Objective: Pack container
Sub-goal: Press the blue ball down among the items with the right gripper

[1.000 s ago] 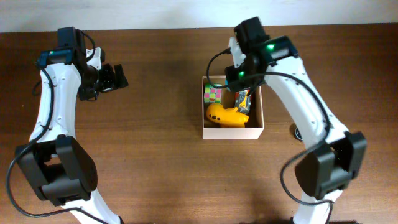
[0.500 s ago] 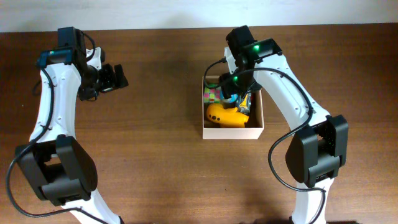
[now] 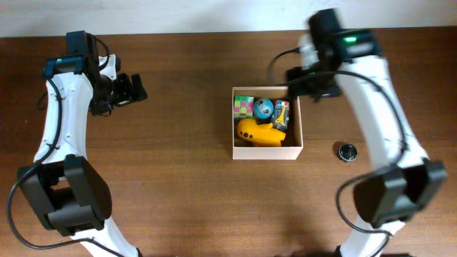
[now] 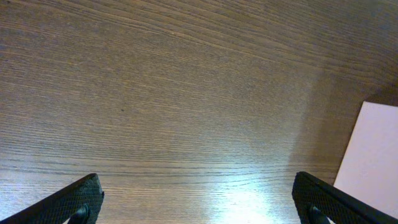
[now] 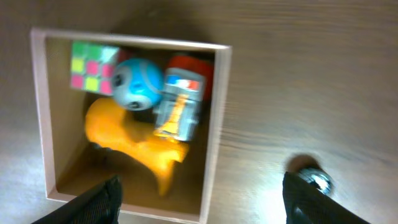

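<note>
The container [image 3: 300,128], a square shallow cardboard box with pale walls, sits right of the table's middle. It holds a colourful cube [image 3: 244,107], a blue ball [image 3: 263,108], a yellow toy [image 3: 258,133] and a small grey and orange item [image 3: 281,114]. My right gripper [image 3: 314,80] is open and empty, above the box's far right corner. The right wrist view shows the container [image 5: 219,124], cube [image 5: 93,65], ball [image 5: 138,84] and yellow toy [image 5: 134,143] beyond the open fingers [image 5: 202,205]. My left gripper [image 3: 132,89] is open and empty at the far left.
A small round shiny object [image 3: 347,151] lies on the table right of the box, also in the right wrist view [image 5: 311,178]. The left wrist view shows wood under the open fingers [image 4: 199,205] and a pale flat corner [image 4: 373,162] at the right edge.
My right gripper has pulled out from over the box, up and to the right. The blue ball now lies uncovered in the box. The left arm has not moved.
</note>
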You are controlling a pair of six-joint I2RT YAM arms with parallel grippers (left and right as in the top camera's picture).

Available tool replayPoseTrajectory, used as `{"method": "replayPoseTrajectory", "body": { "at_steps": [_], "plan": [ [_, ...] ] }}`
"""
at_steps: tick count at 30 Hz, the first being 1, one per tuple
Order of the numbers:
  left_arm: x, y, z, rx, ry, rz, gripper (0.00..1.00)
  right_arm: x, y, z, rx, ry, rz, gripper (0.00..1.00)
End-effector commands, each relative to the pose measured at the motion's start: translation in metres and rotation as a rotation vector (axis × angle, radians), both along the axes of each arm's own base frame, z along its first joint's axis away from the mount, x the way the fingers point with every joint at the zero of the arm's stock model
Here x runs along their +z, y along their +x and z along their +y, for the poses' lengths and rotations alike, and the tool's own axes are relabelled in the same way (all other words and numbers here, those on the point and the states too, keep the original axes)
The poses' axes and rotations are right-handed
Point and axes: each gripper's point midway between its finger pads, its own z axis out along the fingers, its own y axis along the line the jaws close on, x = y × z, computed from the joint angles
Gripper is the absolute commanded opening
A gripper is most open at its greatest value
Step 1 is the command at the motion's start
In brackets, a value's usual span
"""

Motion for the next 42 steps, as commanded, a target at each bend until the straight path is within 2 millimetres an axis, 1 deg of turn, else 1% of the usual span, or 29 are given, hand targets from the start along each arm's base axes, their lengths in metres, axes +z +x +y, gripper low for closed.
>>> {"method": "replayPoseTrajectory", "body": {
  "at_steps": [1,3,6,8,10,12,14,15,16,19,21,23,24,25,26,27,29,30,34,35,37,40,42],
  "plan": [
    [0.013,0.004,0.002,-0.016,0.017,-0.037,0.99,0.034,-0.006,-0.034,-0.122,0.044,-0.067,0.77],
    [0.013,0.004,0.002,-0.016,0.017,-0.037,0.99,0.039,-0.013,-0.058,-0.212,0.051,-0.058,0.77],
    [0.013,0.004,0.002,-0.016,0.017,-0.037,0.99,0.039,-0.024,-0.088,-0.296,0.049,-0.025,0.76],
    [0.013,0.004,0.002,-0.016,0.017,-0.037,0.99,0.037,-0.031,-0.099,-0.331,0.065,0.001,0.77],
    [0.013,0.004,0.002,-0.016,0.017,-0.037,0.99,0.036,-0.033,-0.099,-0.338,0.11,0.015,0.77],
    [0.013,0.004,0.002,-0.016,0.017,-0.037,0.99,0.038,-0.033,-0.087,-0.303,0.165,0.02,0.72],
    [0.013,0.004,0.002,-0.016,0.017,-0.037,0.99,0.041,-0.032,-0.065,-0.214,0.22,0.013,0.68],
    [0.013,0.004,0.002,-0.016,0.017,-0.037,0.99,0.042,-0.03,-0.051,-0.171,0.235,0.008,0.66],
    [0.013,0.004,0.002,-0.016,0.017,-0.037,0.99,0.043,-0.029,-0.045,-0.155,0.235,0.004,0.64],
    [0.013,0.004,0.002,-0.016,0.017,-0.037,0.99,0.044,-0.02,-0.013,-0.065,0.228,-0.033,0.61],
    [0.013,0.004,0.002,-0.016,0.017,-0.037,0.99,0.043,-0.011,0.011,0.003,0.207,-0.07,0.52],
    [0.013,0.004,0.002,-0.016,0.017,-0.037,0.99,0.036,-0.001,0.032,0.056,0.165,-0.097,0.42],
    [0.013,0.004,0.002,-0.016,0.017,-0.037,0.99,0.029,0.003,0.041,0.079,0.13,-0.106,0.36],
    [0.013,0.004,0.002,-0.016,0.017,-0.037,0.99,0.023,0.006,0.046,0.093,0.102,-0.108,0.33],
    [0.013,0.004,0.002,-0.016,0.017,-0.037,0.99,0.012,0.009,0.053,0.107,0.061,-0.103,0.27],
    [0.013,0.004,0.002,-0.016,0.017,-0.037,0.99,0.003,0.012,0.057,0.117,0.03,-0.093,0.23],
    [0.013,0.004,0.002,-0.016,0.017,-0.037,0.99,-0.019,0.016,0.063,0.125,-0.019,-0.058,0.11],
    [0.013,0.004,0.002,-0.016,0.017,-0.037,0.99,-0.03,0.018,0.065,0.131,-0.033,-0.039,0.08],
    [0.013,0.004,0.002,-0.016,0.017,-0.037,0.99,-0.076,0.023,0.067,0.115,-0.053,0.065,0.04],
    [0.013,0.004,0.002,-0.016,0.017,-0.037,0.99,-0.086,0.024,0.067,0.108,-0.056,0.088,0.04],
    [0.013,0.004,0.002,-0.016,0.017,-0.037,0.99,-0.106,0.025,0.074,0.118,-0.031,0.129,0.04],
    [0.013,0.004,0.002,-0.016,0.017,-0.037,0.99,-0.122,0.025,0.094,0.179,0.051,0.16,0.04],
    [0.013,0.004,0.002,-0.016,0.017,-0.037,0.99,-0.127,0.026,0.098,0.188,0.059,0.162,0.04]
  ]
}}
